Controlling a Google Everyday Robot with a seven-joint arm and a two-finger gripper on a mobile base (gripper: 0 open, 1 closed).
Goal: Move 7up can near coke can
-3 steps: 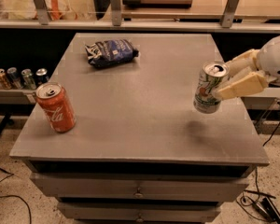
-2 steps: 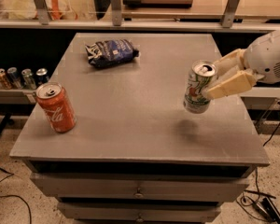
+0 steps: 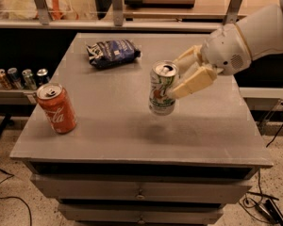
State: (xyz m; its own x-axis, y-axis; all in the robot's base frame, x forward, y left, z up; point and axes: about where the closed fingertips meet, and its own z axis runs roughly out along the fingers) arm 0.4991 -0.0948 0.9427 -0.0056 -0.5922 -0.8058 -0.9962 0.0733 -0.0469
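The 7up can, white with green and red markings and a silver top, is held in the air above the middle of the grey table, tilted slightly. My gripper comes in from the right and is shut on the 7up can, one cream finger in front of it and one behind. The coke can, red with white script, stands upright near the table's front left corner, well to the left of the 7up can.
A dark blue chip bag lies at the back of the table. Several small cans stand on a low shelf to the left. A counter with metal posts runs behind. Cables lie on the floor.
My gripper has carried the 7up can leftward from the table's right side to above its middle, closer to the coke can. The coke can and chip bag have not moved.
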